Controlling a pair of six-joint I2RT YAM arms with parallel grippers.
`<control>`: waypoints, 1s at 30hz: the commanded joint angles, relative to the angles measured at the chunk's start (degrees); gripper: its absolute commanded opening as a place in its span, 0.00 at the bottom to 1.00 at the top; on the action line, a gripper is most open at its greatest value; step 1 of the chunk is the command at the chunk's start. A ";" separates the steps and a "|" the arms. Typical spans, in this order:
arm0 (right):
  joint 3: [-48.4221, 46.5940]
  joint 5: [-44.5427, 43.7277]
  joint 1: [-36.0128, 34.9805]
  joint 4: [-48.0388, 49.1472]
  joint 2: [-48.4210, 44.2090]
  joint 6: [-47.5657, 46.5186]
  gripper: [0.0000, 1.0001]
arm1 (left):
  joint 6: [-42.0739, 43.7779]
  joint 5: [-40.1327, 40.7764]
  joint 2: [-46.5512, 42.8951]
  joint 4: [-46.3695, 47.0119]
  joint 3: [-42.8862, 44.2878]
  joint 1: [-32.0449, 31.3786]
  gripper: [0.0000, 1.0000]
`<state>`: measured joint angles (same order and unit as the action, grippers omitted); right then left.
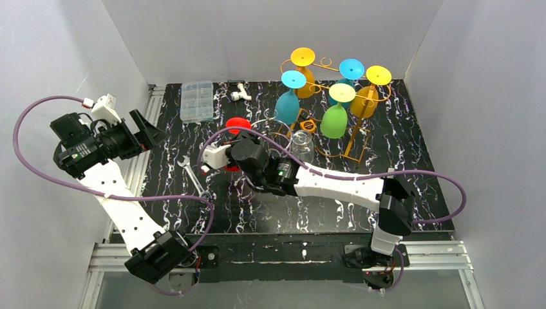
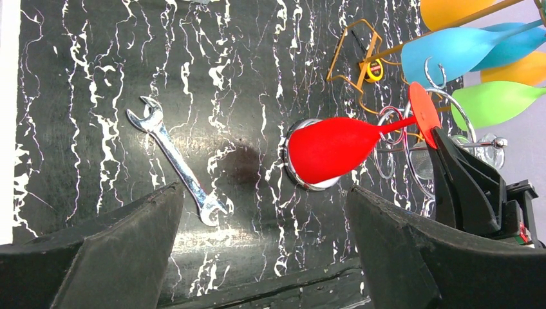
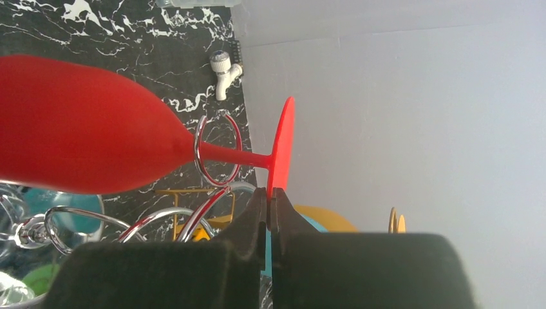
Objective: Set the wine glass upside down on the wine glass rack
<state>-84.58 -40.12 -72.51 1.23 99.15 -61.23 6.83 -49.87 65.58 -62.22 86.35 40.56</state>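
The red wine glass (image 1: 238, 123) hangs upside down, its bowl (image 2: 335, 148) pointing at the table and its flat foot (image 3: 281, 145) on top. Its stem passes through a chrome ring (image 3: 217, 151) of the silver wire wine glass rack (image 1: 275, 127). My right gripper (image 3: 270, 193) is shut on the edge of the foot, and the same gripper (image 1: 239, 137) reaches in from the right in the top view. Far to the left, above the table's left edge, my left gripper (image 2: 264, 193) stands wide open and holds nothing.
A gold rack (image 1: 351, 138) at the back right holds several coloured glasses upside down. A clear glass (image 1: 301, 145) stands by the chrome rack. A wrench (image 2: 174, 161) lies left of the red glass. A clear parts box (image 1: 197, 100) and a white fitting (image 3: 225, 69) sit at the back.
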 commanded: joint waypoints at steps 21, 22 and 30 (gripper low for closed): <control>-6.56 4.17 1.23 -10.94 -4.62 5.52 0.30 | 0.78 0.73 -0.66 -0.76 3.31 0.31 0.98; -7.17 4.51 1.23 -11.70 -4.79 5.97 0.31 | 0.75 0.74 -0.59 -0.72 3.41 0.31 0.98; -11.60 6.38 1.23 -19.33 -5.75 9.05 0.38 | 0.71 0.82 -0.37 -0.74 4.32 0.36 0.98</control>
<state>-91.79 -35.07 -71.57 -14.33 97.03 -54.96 6.87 -48.60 65.56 -62.22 88.64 40.56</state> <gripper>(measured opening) 0.370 0.983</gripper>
